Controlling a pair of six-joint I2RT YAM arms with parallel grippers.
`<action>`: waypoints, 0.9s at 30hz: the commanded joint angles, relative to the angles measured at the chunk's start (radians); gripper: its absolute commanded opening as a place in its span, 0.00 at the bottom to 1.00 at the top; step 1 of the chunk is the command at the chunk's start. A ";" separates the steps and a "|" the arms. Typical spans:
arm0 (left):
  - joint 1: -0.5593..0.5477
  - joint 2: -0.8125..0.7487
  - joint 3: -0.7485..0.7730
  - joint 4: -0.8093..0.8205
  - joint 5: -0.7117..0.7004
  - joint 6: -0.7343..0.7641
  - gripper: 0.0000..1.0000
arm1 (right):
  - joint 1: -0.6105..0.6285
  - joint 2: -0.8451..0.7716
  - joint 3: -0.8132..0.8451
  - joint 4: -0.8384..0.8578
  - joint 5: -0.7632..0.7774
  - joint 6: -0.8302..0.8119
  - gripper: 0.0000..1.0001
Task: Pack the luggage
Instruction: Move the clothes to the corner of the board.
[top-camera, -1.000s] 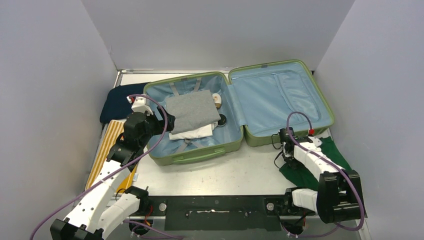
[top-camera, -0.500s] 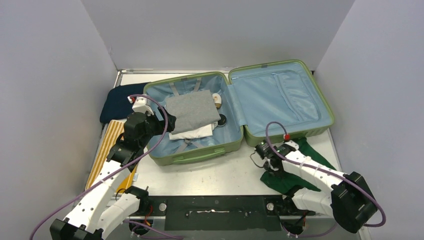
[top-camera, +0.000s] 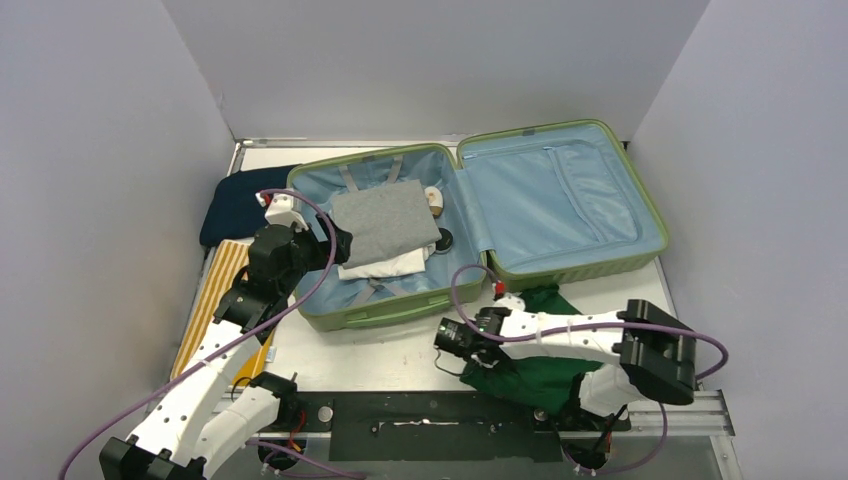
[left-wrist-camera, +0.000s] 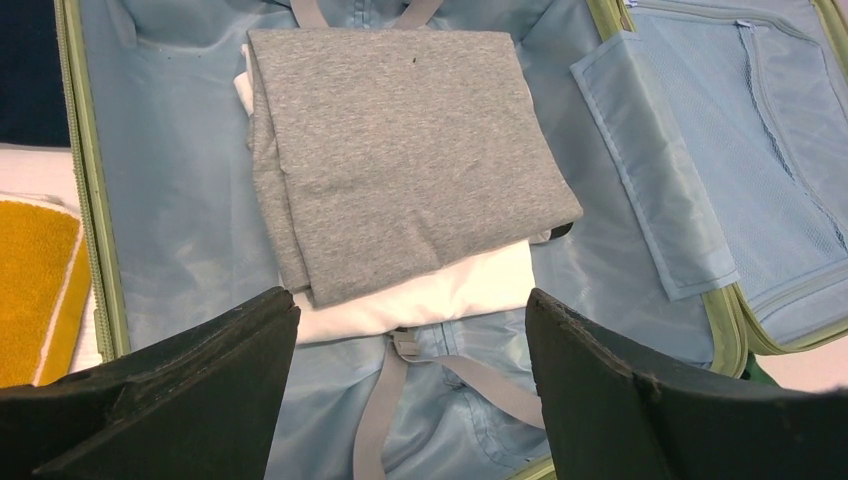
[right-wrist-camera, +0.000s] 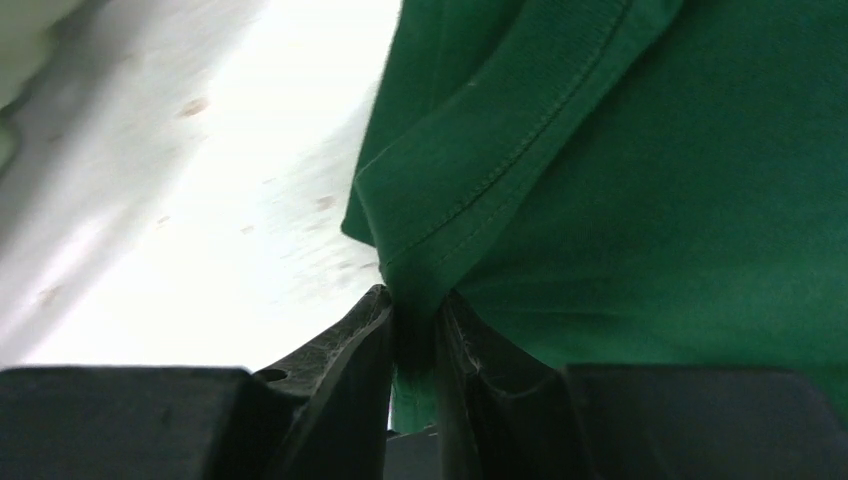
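Green cloth (right-wrist-camera: 620, 200) pinched tight by right fingers (right-wrist-camera: 340, 385), arm stretched low leftward; left fingers (left-wrist-camera: 200, 390) gape wide over the luggage (left-wrist-camera: 170, 200).

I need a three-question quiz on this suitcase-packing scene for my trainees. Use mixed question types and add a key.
1. True or false: the right end effector is shut on the green garment.
2. What lies topmost inside the luggage? A. grey folded garment B. yellow towel C. navy bundle
3. Is the left end effector open or shut?
Key: 1 true; 2 A; 3 open.
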 joint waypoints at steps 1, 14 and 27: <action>-0.007 -0.001 0.016 0.004 -0.019 0.002 0.80 | 0.035 0.091 0.132 0.118 0.058 0.007 0.22; -0.097 -0.019 0.039 -0.079 -0.146 0.038 0.81 | 0.085 0.131 0.485 -0.006 0.186 -0.419 0.76; -0.657 -0.019 0.030 -0.296 -0.315 -0.416 0.77 | 0.073 -0.473 0.218 -0.044 0.390 -0.680 0.79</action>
